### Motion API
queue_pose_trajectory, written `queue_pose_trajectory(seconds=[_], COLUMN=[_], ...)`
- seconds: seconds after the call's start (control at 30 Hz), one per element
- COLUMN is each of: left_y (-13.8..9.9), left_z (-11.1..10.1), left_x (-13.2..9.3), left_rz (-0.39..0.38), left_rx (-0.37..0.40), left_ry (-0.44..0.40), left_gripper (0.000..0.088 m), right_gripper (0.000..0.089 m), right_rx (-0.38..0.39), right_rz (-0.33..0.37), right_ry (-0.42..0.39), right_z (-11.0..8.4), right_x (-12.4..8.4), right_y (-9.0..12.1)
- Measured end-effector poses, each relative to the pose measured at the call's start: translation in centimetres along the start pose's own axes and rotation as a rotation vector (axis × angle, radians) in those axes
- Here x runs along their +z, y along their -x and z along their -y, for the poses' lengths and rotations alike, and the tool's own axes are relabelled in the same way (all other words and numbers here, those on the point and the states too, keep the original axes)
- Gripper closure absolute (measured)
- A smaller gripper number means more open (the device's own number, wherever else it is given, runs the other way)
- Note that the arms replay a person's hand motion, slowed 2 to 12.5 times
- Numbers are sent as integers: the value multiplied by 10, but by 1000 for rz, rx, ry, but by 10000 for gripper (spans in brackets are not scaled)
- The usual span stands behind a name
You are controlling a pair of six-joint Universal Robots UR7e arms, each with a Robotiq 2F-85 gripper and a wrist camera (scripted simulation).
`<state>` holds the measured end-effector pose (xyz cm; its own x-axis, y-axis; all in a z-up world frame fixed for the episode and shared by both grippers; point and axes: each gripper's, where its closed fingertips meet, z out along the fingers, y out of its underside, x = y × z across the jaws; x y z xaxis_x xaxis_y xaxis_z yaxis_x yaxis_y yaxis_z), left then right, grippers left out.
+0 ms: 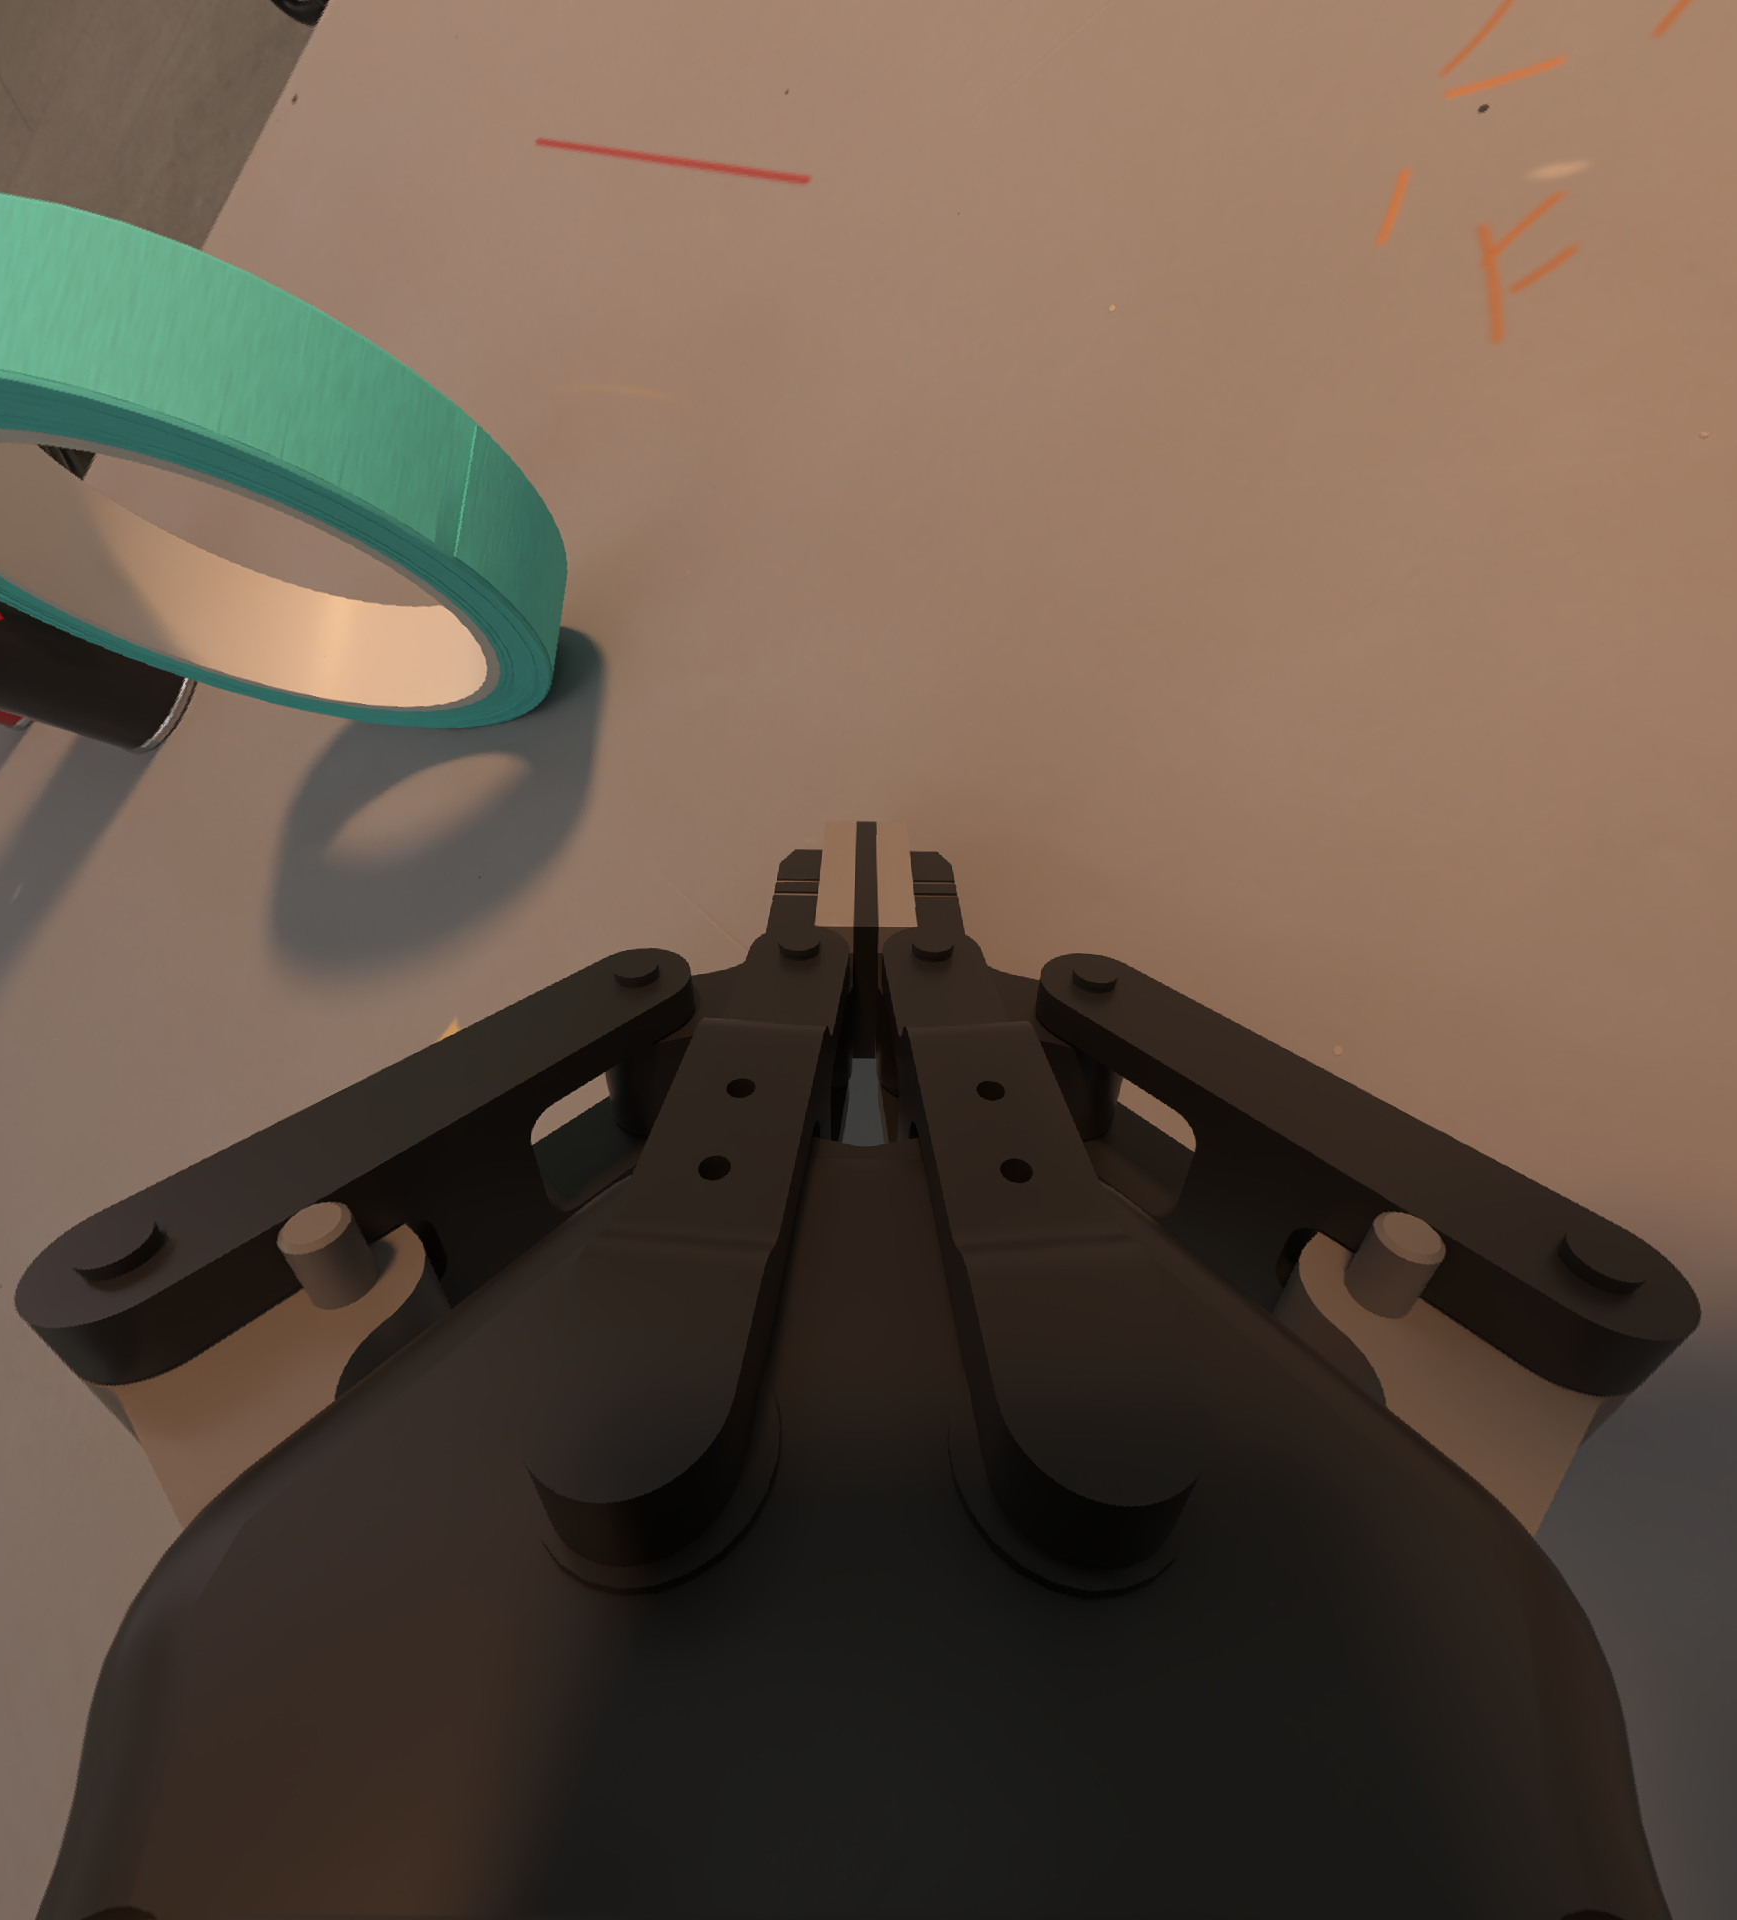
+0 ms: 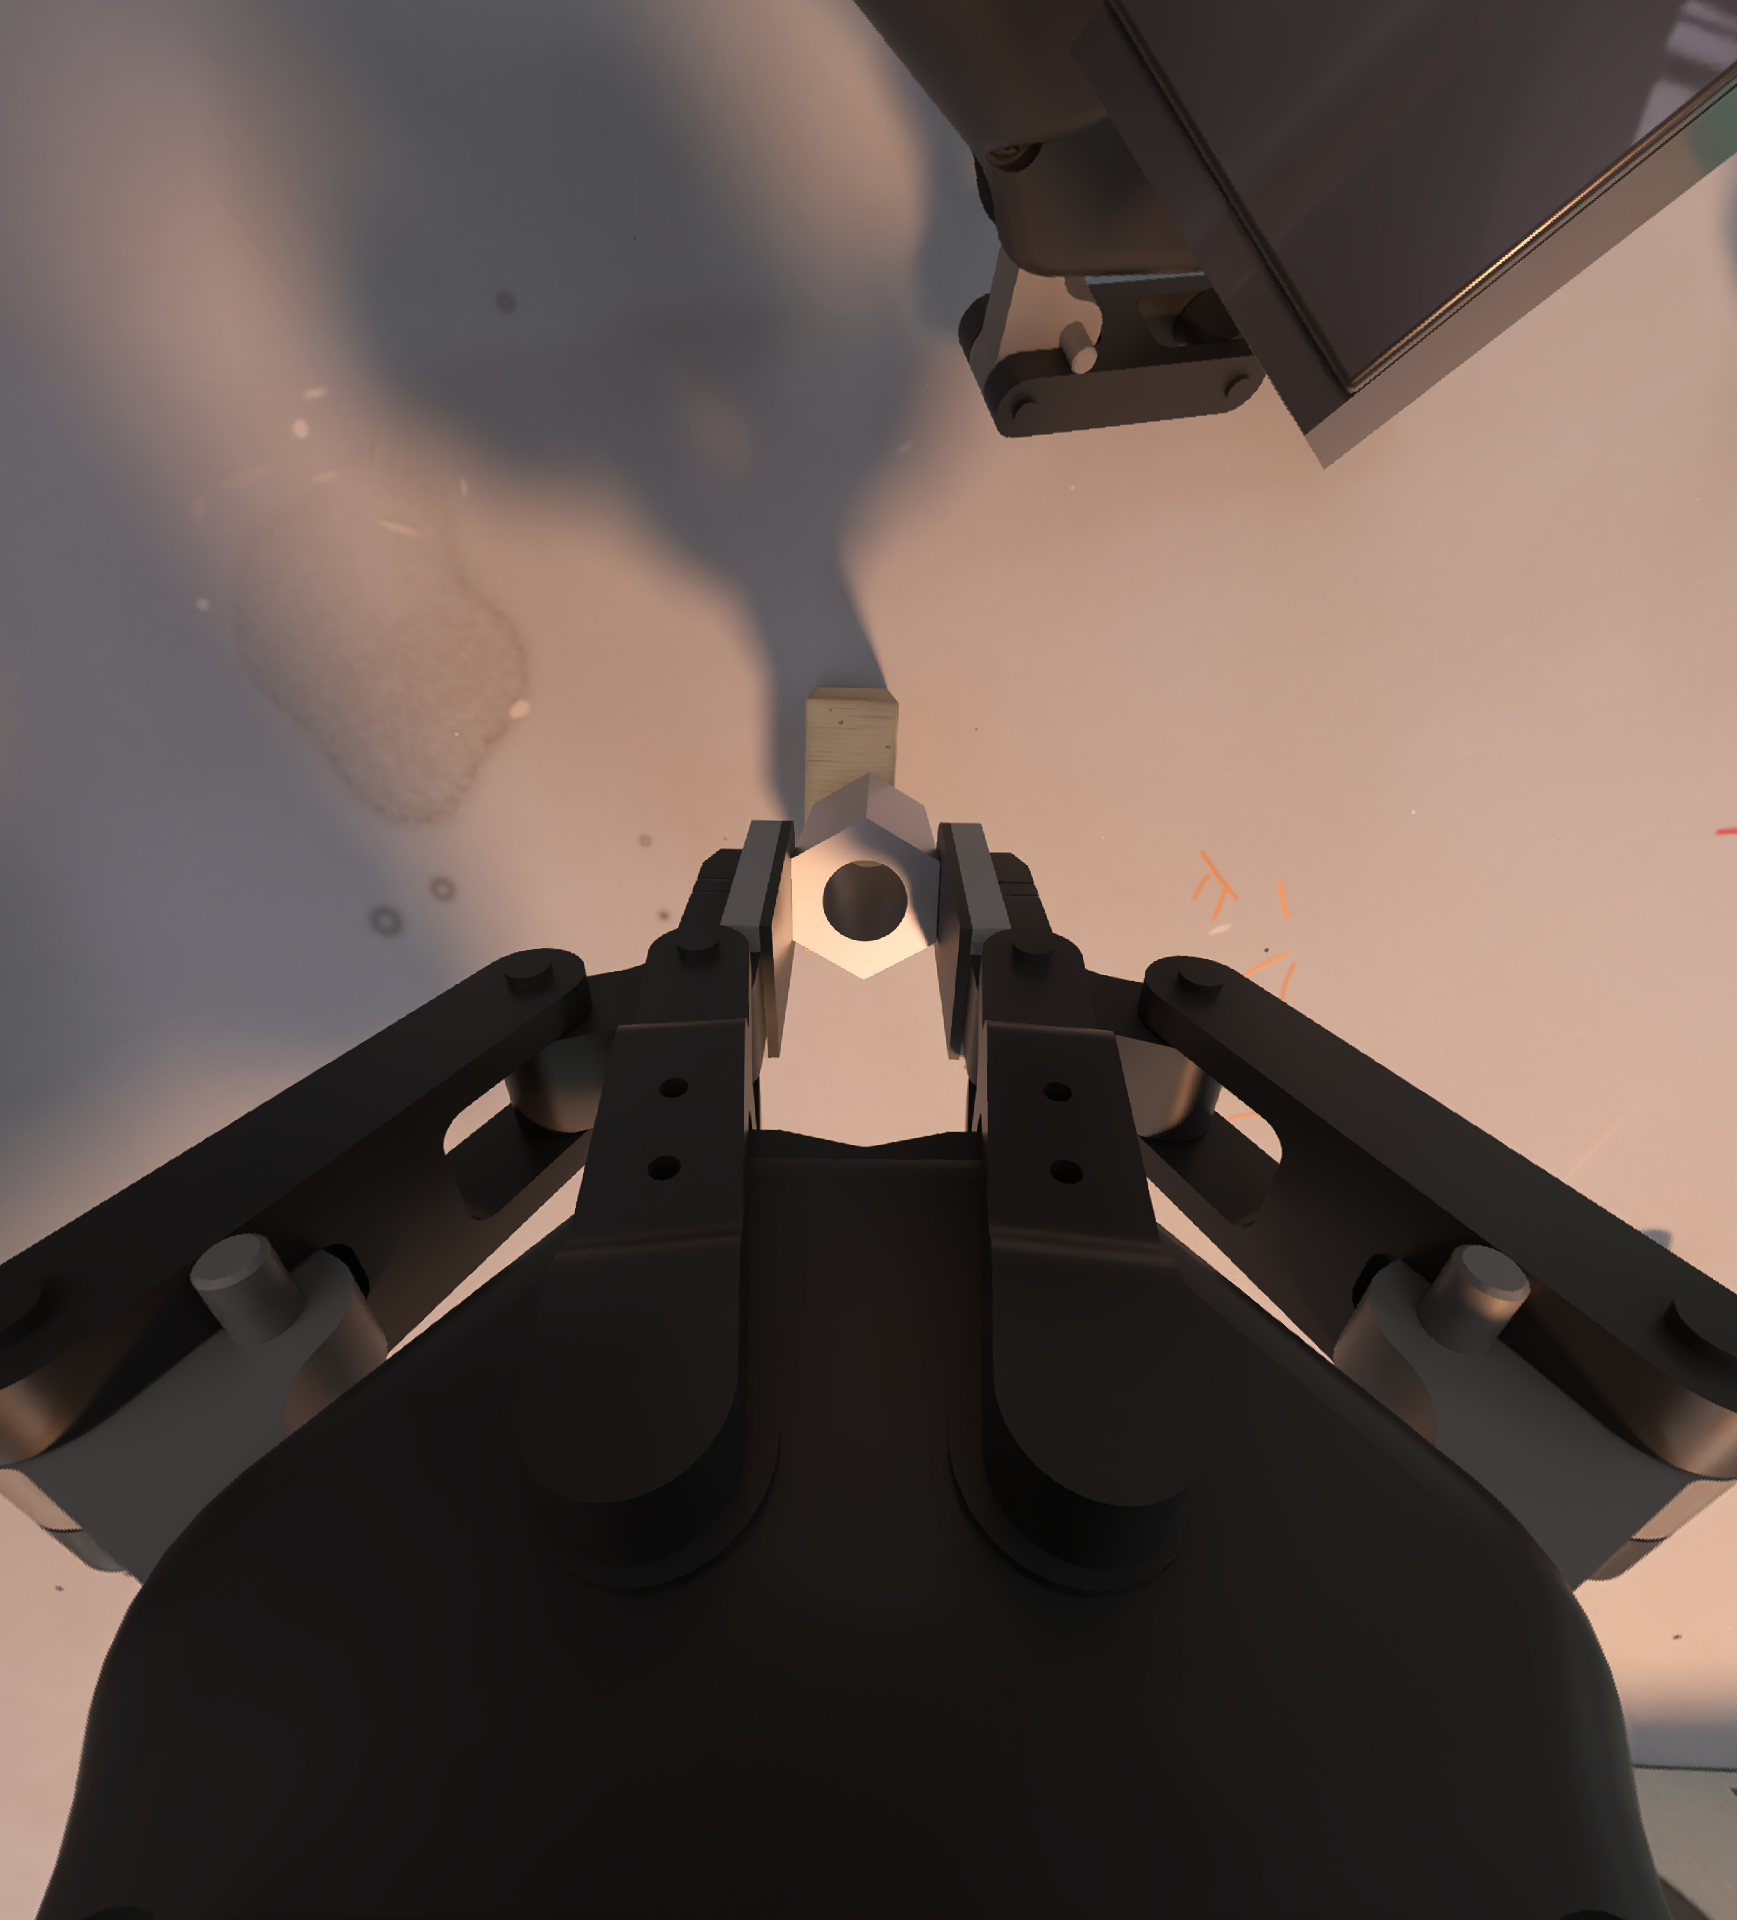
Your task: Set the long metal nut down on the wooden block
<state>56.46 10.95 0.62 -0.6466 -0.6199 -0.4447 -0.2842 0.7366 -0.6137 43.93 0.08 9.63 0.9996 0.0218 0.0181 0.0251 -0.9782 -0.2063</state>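
Observation:
In the right wrist view my right gripper (image 2: 864,883) is shut on the long metal nut (image 2: 859,904), a shiny hexagonal nut seen end-on with its bore facing the camera. The small pale wooden block (image 2: 848,743) stands on the table just beyond the nut, partly hidden behind it. I cannot tell whether the nut touches the block. In the left wrist view my left gripper (image 1: 865,878) is shut and empty above bare tabletop. Neither nut nor block shows in that view.
A teal tape roll (image 1: 251,436) leans on a black can (image 1: 43,675) at the left of the left wrist view. The other arm's gripper and wrist housing (image 2: 1363,187) hang at the upper right of the right wrist view. Orange and red scratches mark the table.

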Motion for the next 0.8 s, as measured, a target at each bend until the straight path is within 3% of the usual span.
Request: queue_pose_trajectory(seconds=[0.8], left_y=[0], left_z=[0], left_x=[0], left_rz=[0], left_rx=[1], left_ry=[0], left_gripper=[882], right_gripper=[651], right_rx=[11], right_rz=[-2], right_ry=[1], right_z=[0], right_x=[1], right_y=[-1])
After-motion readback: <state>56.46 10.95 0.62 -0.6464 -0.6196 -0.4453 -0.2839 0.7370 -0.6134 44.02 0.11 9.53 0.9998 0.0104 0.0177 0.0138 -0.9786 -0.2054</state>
